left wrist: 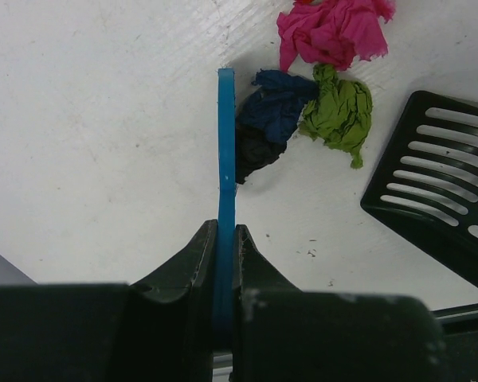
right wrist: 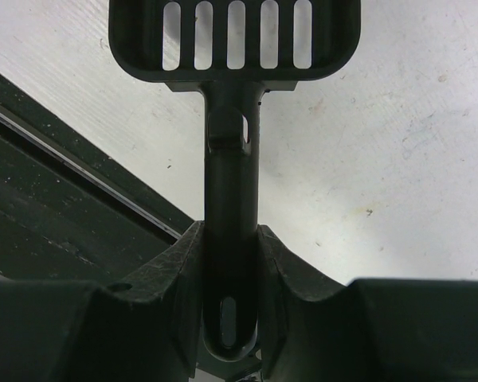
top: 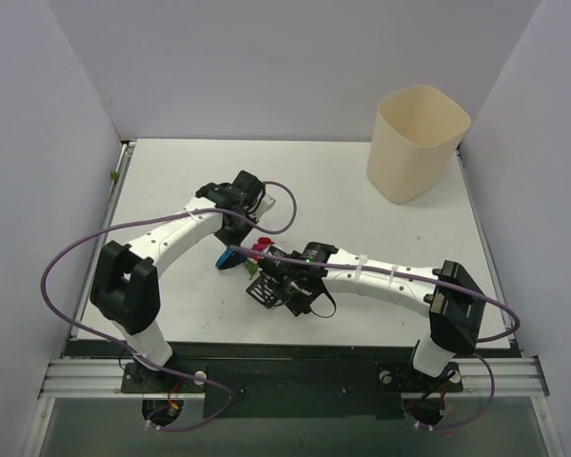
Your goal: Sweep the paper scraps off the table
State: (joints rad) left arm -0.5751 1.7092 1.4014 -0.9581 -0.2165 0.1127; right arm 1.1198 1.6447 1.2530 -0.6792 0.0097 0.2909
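Observation:
My left gripper [left wrist: 225, 235] is shut on the blue hand brush [left wrist: 225, 151], seen edge-on in the left wrist view. Paper scraps lie against the brush's right side: a dark blue and black one [left wrist: 267, 123], a green one [left wrist: 338, 111] and a pink one [left wrist: 331, 28]. In the top view the brush [top: 228, 257] and pink scraps [top: 262, 248] sit mid-table on the white table [top: 343, 181]. My right gripper [right wrist: 231, 239] is shut on the handle of the black slotted scoop [right wrist: 231, 40]. The scoop [top: 266, 288] [left wrist: 442, 179] lies just right of the scraps.
A cream bin [top: 416, 143] stands at the back right of the table. Metal rails [top: 295, 376] run along the near edge, with a dark strip [right wrist: 56, 207] beside the scoop. Pale lilac walls enclose the table. A small green bit [top: 113, 174] sits at the left edge.

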